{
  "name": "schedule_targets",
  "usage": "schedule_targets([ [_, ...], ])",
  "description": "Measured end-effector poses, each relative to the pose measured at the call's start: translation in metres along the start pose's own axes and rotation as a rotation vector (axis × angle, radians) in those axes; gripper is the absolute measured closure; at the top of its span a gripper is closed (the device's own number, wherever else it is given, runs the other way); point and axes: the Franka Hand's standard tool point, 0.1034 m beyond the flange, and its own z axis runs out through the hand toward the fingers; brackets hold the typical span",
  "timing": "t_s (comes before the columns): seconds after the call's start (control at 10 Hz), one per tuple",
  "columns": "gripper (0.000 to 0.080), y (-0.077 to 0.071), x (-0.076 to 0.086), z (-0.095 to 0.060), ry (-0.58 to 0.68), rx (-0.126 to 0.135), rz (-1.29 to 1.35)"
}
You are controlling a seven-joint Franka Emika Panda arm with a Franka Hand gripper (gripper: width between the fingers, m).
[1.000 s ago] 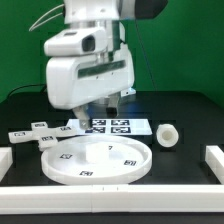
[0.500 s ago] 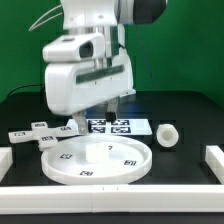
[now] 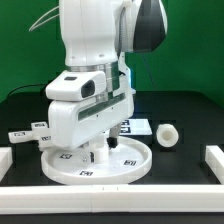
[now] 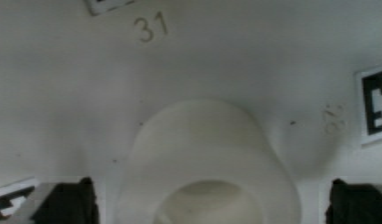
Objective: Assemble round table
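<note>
The large rimmed round disc [image 3: 140,163] lies flat at the front middle of the table. My gripper [image 3: 100,150] hangs low over the disc's middle, and its body hides much of the disc. In the wrist view the disc's surface [image 4: 99,100] fills the frame. The dark fingertips [image 4: 63,200] stand wide apart on either side of a raised round boss [image 4: 206,150] on the disc, and the gripper [image 4: 209,205] is open and holds nothing. The short cylinder leg [image 3: 167,134] lies to the exterior view's right of the disc. The cross-shaped base [image 3: 28,131] lies to its left.
The marker board [image 3: 137,126] lies behind the disc, partly hidden by the gripper. White border blocks stand at the exterior view's right [image 3: 214,158], left [image 3: 5,158] and along the front [image 3: 110,205].
The gripper has come down from higher up to just over the disc's middle. No part on the table has moved.
</note>
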Motion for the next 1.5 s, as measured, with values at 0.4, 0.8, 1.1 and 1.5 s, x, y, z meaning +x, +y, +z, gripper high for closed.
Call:
schedule_targets([
  [0.4,0.015,0.002,-0.004,0.001,-0.001,0.001,0.009],
  [0.8,0.0395,0.003,-0.004,-0.001,0.0,-0.002,0.011],
  [1.1,0.0395,0.003,-0.004,-0.001,0.0,-0.002,0.011],
  [1.5,0.0393,0.01,0.008,0.0,0.008,-0.003,0.0],
])
